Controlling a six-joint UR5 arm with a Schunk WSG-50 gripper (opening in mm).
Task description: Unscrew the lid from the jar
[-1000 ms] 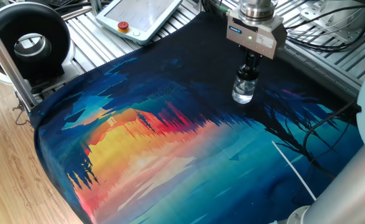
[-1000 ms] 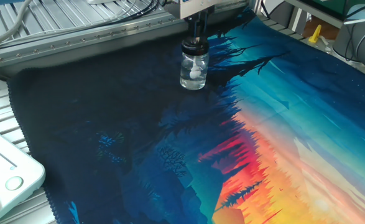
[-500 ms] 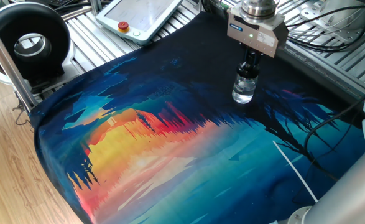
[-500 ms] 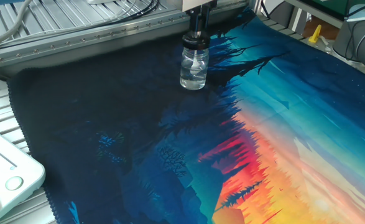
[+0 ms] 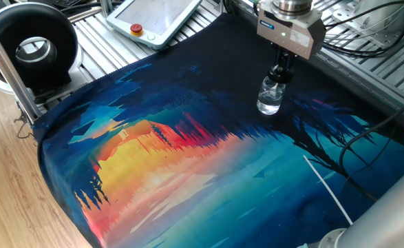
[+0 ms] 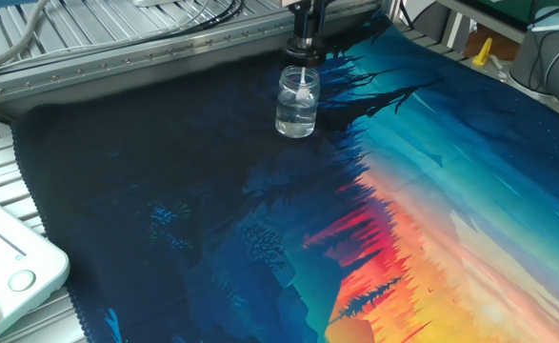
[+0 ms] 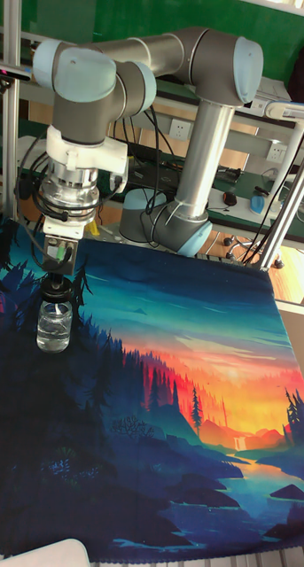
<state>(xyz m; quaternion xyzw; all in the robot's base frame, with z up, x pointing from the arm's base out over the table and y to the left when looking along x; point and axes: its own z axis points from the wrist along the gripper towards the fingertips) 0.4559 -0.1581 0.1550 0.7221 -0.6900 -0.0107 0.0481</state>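
Observation:
The small clear glass jar point(image 5: 270, 98) point(image 6: 297, 103) point(image 7: 54, 326) stands upright on the dark far part of the colourful mat point(image 5: 188, 172). My gripper point(image 5: 280, 69) point(image 6: 302, 38) point(image 7: 58, 285) hangs straight above it, shut on the small black lid point(image 5: 279, 73) point(image 6: 301, 46) point(image 7: 57, 291). In the other fixed view the lid sits a little above the jar's open mouth, with a thin pale stem reaching down into the glass. From the tall fixed view the lid looks to be just at the neck.
A white teach pendant point(image 5: 157, 17) point(image 6: 3, 272) lies at the mat's edge. A black round device point(image 5: 29, 45) stands on the slatted metal frame. Cables point(image 5: 367, 31) run behind the gripper. A second arm's grey base point(image 7: 174, 226) stands beyond the mat.
The gripper has risen with the black lid. The lid came up off the jar's neck, and the jar stayed in place on the mat.

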